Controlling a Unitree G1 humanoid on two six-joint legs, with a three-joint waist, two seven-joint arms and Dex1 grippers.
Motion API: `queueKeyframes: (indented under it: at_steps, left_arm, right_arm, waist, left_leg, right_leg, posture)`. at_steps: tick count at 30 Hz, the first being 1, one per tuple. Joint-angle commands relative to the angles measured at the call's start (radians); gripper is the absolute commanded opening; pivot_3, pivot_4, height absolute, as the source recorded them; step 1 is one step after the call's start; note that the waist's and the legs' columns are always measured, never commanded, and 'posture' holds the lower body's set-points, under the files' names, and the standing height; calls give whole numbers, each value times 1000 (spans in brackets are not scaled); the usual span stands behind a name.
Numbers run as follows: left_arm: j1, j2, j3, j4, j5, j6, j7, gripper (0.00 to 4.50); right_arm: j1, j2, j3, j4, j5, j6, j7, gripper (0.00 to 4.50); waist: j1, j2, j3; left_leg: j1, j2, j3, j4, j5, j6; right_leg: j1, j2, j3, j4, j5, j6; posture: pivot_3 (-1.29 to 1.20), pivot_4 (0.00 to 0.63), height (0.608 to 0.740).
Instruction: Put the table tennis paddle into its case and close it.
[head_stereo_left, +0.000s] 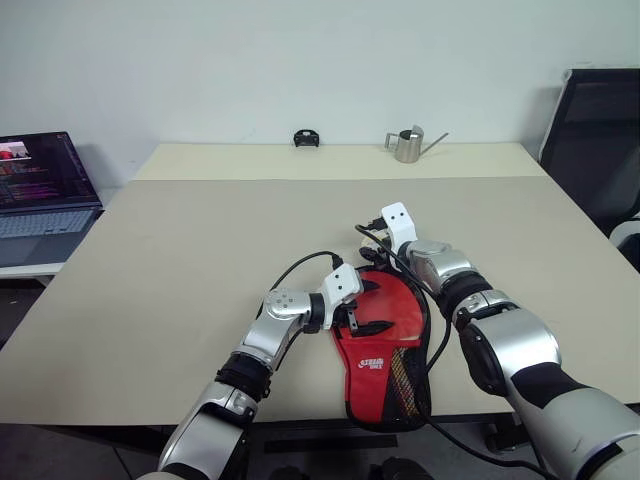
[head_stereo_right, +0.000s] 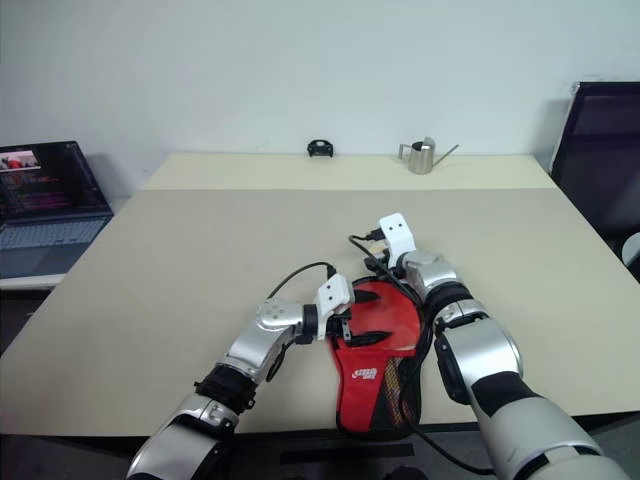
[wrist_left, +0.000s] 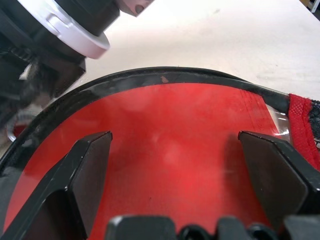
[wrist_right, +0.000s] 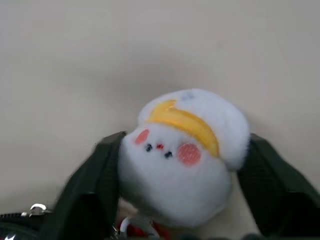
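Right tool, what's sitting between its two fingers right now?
The right tool has a small white plush ball charm with a yellow stripe between its fingers, above the bare table, as the right wrist view shows.

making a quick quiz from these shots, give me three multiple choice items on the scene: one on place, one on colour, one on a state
1. Where is the metal watering can?
A. table's far edge
B. on the laptop
C. on the case

2. What colour is the case face that shows?
A. blue
B. red
C. green

3. What is between the right gripper jaws?
A. nothing
B. a pen
C. the white plush charm

Answers: 1 A, the can stands by the wall; 2 B, the fabric is red with a white logo; 3 C, the black jaws flank the charm on both sides.
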Motion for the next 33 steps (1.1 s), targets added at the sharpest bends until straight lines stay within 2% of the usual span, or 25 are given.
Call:
queueKeyframes:
  at_steps: [1, 5, 8, 14, 19, 23, 28, 33]
  left_arm:
    - [36, 12, -33, 30, 30, 15, -6, 4433]
    - [37, 12, -39, 43, 34, 12, -8, 4433]
    - [39, 11, -42, 51, 34, 12, -11, 4433]
    - [36, 10, -45, 71, 32, 9, -19, 4433]
    - [32, 7, -49, 87, 32, 3, -27, 4433]
    - [25, 2, -50, 100, 33, -1, -33, 4433]
    - [8, -10, -60, 124, 39, -10, -42, 4433]
    - [-9, -22, -70, 151, 44, -23, -44, 4433]
  right_arm:
    - [-31, -1, -20, -9, -13, -34, -9, 1899]
    - [-25, -20, -16, -21, -29, -50, -9, 823]
    - [-16, -58, -14, -30, -44, -58, -5, 445]
    - [35, -163, -5, -77, -68, -47, 53, 357]
    - [116, -256, 11, -200, -80, 9, 143, 357]
    - [242, -327, 25, -443, -77, 133, 251, 357]
    - [528, -490, 36, -1017, -5, 439, 448, 357]
    - [694, -622, 14, -1365, 98, 654, 541, 354]
  waist:
    - [0, 0, 0]
    - [0, 0, 0]
    - [0, 0, 0]
    - [1, 0, 0]
    - [1, 1, 0]
    - [3, 1, -1]
    - [19, 2, -2]
    - [24, 5, -3]
  left_leg:
    - [0, 0, 0, 0, 0, 0]
    - [0, 0, 0, 0, 0, 0]
    - [0, 0, 0, 0, 0, 0]
    - [0, 0, 0, 0, 0, 0]
    - [0, -1, 1, 0, 0, 0]
    - [0, -1, 1, 0, 0, 0]
    - [-2, -2, 0, 1, 0, 0]
    - [0, -3, 0, 1, -1, 1]
  right_leg:
    - [0, 0, 0, 0, 0, 0]
    - [0, 0, 0, 0, 0, 0]
    - [0, 0, 0, 0, 0, 0]
    - [0, 0, 0, 0, 0, 0]
    - [0, 0, 1, -1, 0, 0]
    - [0, 0, 1, -1, 0, 1]
    - [0, 0, 0, -2, 0, 1]
    - [2, 0, 0, -2, 0, 3]
  posture:
    - [0, 150, 740]
    - [0, 150, 740]
    - [0, 150, 740]
    - [0, 150, 740]
    - [0, 150, 740]
    - [0, 150, 740]
    - [0, 150, 740]
    - [0, 150, 740]
